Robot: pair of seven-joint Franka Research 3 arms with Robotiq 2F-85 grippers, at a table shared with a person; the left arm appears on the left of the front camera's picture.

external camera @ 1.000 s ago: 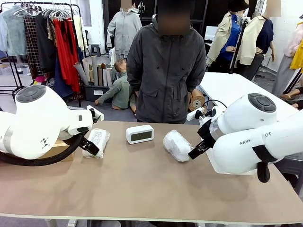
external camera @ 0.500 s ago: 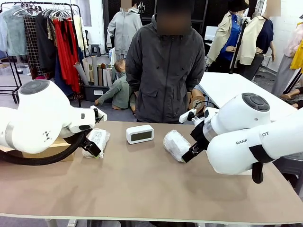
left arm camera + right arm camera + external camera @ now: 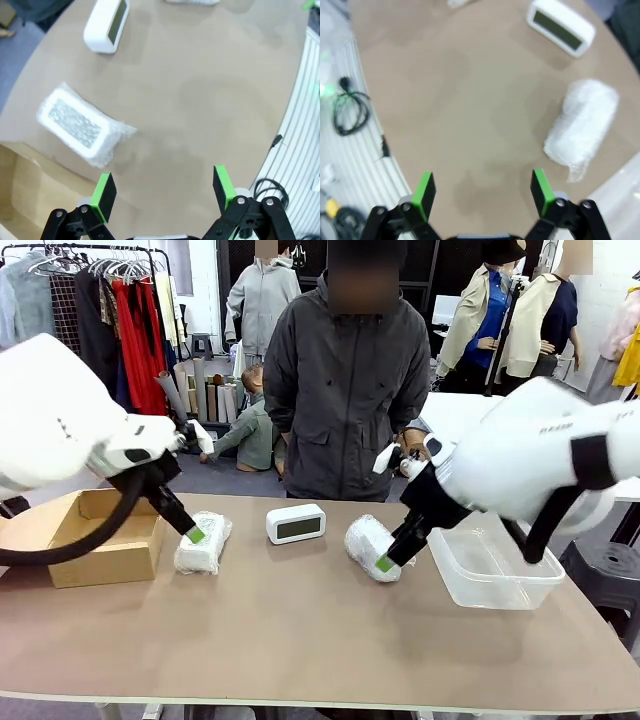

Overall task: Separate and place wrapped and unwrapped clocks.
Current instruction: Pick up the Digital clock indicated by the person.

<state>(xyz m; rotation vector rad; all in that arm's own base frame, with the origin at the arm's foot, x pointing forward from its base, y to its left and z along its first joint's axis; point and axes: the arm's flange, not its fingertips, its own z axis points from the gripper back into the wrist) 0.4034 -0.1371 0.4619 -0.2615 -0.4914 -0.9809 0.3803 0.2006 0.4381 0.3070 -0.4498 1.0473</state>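
A bare white clock with a dark screen stands at the table's far middle; it also shows as the clock and the clock in the wrist views. One bubble-wrapped clock lies left of it, seen as a wrapped lump from the left wrist. Another wrapped clock lies to the right, also the wrapped lump. My left gripper hangs open over the left lump's edge, fingers apart with nothing between. My right gripper is open beside the right lump, its fingers holding nothing.
A brown cardboard box sits open at the table's left. A clear plastic tub stands at the right. A person in a dark grey jacket stands at the far edge. The near half of the table is bare.
Both arms have lifted, uncovering the cardboard box and the clear tub. The gripper tips now point down at the wrapped lumps. The clocks have not moved.
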